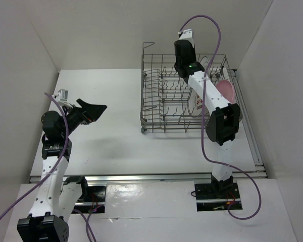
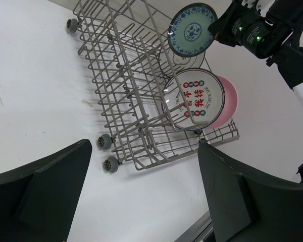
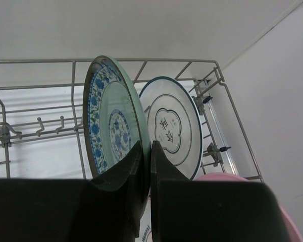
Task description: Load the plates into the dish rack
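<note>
The teal-green plate [image 3: 108, 126] is held on edge above the dish rack [image 3: 40, 61], toward its far end. The right gripper [image 3: 146, 146] is pinching the plate's rim, fingers pressed together on it. Just beside it in the rack, the white dark-rimmed plate [image 3: 171, 126] is leaning upright. The red-patterned plate [image 2: 194, 98] and pink plate [image 2: 230, 98] are sitting nearer. Well outside the rack, the left gripper [image 1: 97, 113] is hovering spread wide, holding nothing. If the plate is let go unseated between tines, it is likely tipping against its neighbour.

Left jaws wide, right jaws pinched
</note>
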